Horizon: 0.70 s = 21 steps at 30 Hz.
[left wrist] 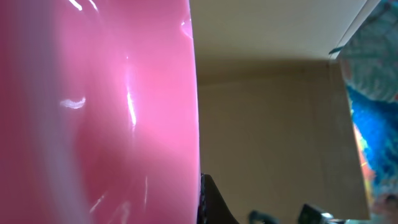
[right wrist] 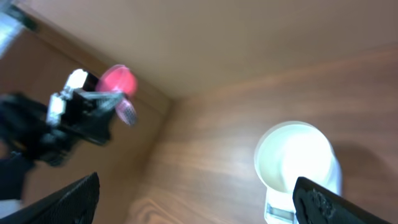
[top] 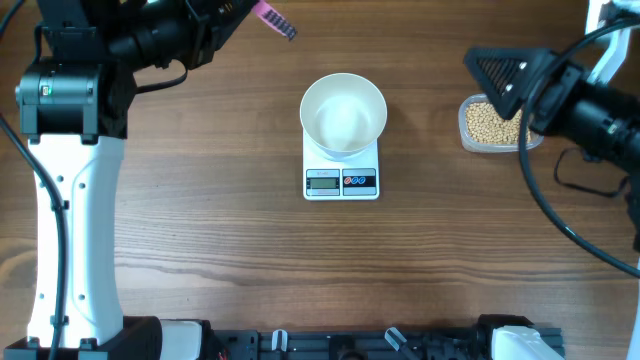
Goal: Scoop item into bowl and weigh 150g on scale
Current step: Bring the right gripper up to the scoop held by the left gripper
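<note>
Left wrist view is half filled by the pink scoop [left wrist: 93, 112], so close to the lens that only its glossy curved side shows. The left jaws are closed on it, though their fingers are hidden behind the plastic. From overhead, only the scoop's striped handle end pokes out past the dark end of the left arm [top: 70, 150]. It is at the far edge of the table [top: 220, 230], to the left of the bowl and well apart from it. The right wrist camera sees the scoop's round pink cup at the tip of that arm, off the table.

The right jaws stand wide open with nothing between them: the two black fingers [right wrist: 65, 199] sit at opposite bottom corners of the right wrist view. Overhead, they hang over the far rim of the clear container [top: 480, 128] of small yellow grains. The container stands near the right edge of the table, partly covered by the right arm [top: 600, 120]; whether the jaws touch it I cannot tell.

Between the two arms, at the middle of the table, the white bowl [top: 343, 112] rests on the back part of the small white scale [top: 341, 182]. The scale's display and buttons face the near edge, and the bowl's inside shows plain white
</note>
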Motion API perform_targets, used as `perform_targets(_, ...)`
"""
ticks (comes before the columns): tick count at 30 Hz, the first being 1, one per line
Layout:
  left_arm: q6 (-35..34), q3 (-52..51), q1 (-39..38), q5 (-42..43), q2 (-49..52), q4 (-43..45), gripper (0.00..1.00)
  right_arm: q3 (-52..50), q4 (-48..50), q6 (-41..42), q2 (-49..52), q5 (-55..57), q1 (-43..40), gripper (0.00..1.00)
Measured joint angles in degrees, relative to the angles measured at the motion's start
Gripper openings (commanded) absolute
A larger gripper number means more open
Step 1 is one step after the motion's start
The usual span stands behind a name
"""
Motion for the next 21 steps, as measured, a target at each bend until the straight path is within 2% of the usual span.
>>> perform_targets(3,-2.58,0.00,-1.79,-0.24,0.00,0.28,0.04,-0.04,-6.03,-2.64,0.83,1.51,0.00,1.00)
perform_targets(10,-4.28,0.00,-9.27,-2.36,0.00,0.87,0.04,-0.55,-15.52,-1.95,6.10,-0.09,-0.02,1.00)
perform_targets(16,-6.38,0.00,-10.32,-3.30,0.00,0.98,0.04,-0.87,-14.38,-4.33,11.26,-13.94,0.04,1.00)
perform_targets(21,-8.57,0.00,-10.34,-2.12,0.00,1.97,0.04,-1.01,-6.25,-2.40,12.22,-22.86,0.04,0.99)
